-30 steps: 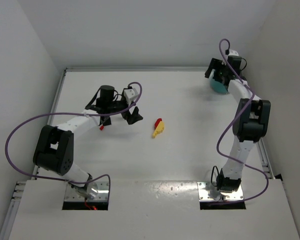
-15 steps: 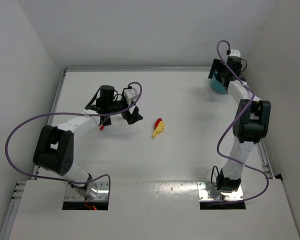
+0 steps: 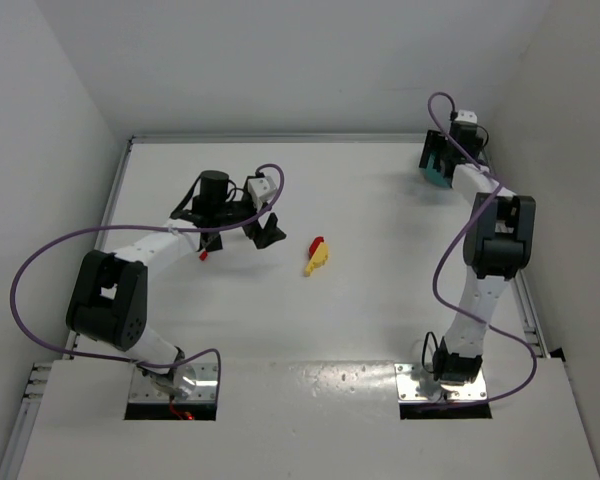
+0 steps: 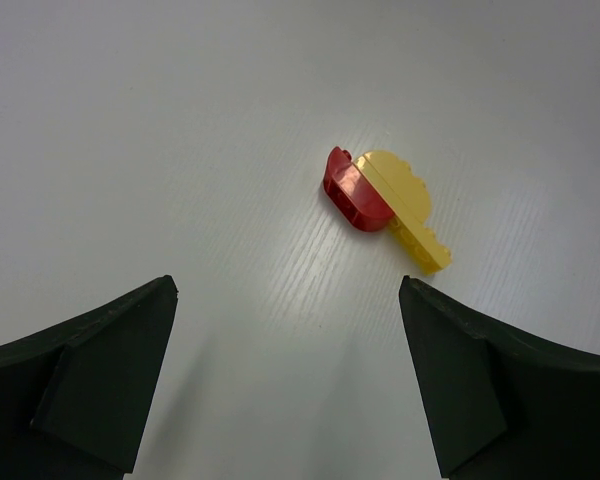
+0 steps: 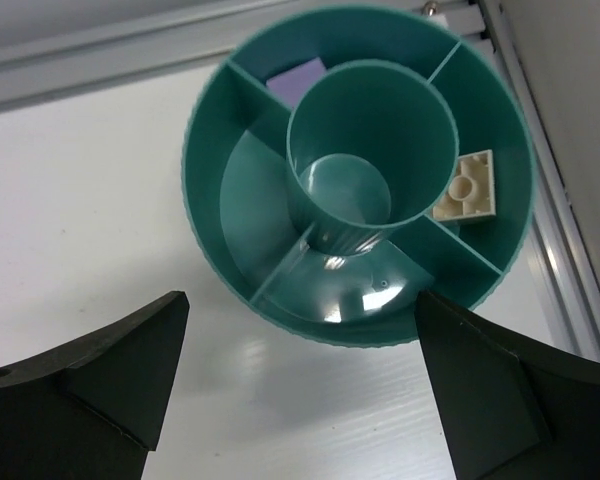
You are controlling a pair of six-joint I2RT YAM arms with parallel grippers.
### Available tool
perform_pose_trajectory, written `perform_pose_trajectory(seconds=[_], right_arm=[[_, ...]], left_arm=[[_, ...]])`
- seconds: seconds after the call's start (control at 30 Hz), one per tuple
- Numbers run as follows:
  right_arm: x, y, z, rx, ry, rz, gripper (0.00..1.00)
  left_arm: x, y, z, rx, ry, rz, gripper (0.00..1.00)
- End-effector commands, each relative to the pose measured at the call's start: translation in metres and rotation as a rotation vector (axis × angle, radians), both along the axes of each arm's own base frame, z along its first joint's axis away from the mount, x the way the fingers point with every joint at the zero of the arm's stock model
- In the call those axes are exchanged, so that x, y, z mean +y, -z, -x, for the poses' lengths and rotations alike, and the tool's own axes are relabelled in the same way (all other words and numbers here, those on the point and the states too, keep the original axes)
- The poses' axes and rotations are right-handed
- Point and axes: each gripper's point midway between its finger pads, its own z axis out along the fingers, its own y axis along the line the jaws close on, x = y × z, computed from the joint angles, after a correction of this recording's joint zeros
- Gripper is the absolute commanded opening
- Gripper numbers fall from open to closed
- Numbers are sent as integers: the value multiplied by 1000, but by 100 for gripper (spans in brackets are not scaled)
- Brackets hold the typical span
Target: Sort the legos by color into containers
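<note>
Right pincer (image 5: 298, 305) moved down, teal bowl (image 5: 265, 215) centred beyond its spread tips

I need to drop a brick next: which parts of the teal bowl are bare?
In the right wrist view, the teal bowl's centre cup, left and bottom compartments are bare. The top one holds a purple brick, the right one a cream brick.

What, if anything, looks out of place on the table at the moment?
A red lego lies tipped on its side against a yellow lego mid-table, colors unsorted; another small red piece sits alone beside the left arm.
</note>
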Motion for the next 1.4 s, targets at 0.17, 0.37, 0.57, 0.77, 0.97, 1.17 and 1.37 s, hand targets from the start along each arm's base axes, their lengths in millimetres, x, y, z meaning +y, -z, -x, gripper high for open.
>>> perform_pose_trajectory(seconds=[0.17, 0.37, 0.57, 0.77, 0.97, 1.17, 1.37], right_arm=[[-6, 0, -11, -17, 9, -4, 95], [-8, -1, -15, -27, 17, 2, 97], [-14, -17, -16, -59, 30, 39, 99], [-23, -25, -15, -74, 52, 59, 100], [-26, -32, -15, -91, 67, 70, 100], [-29, -39, -17, -99, 80, 77, 100], [-30, -45, -15, -126, 83, 55, 100]], left_arm=[[-5, -15, 1, -53, 24, 22, 100], [-5, -17, 2, -60, 27, 18, 100], [-5, -18, 1, -69, 27, 21, 100], [-4, -15, 3, -60, 27, 18, 100], [-4, -15, 3, -60, 27, 18, 100], [-4, -15, 3, -60, 27, 18, 100], [-3, -14, 2, -62, 19, 14, 100]])
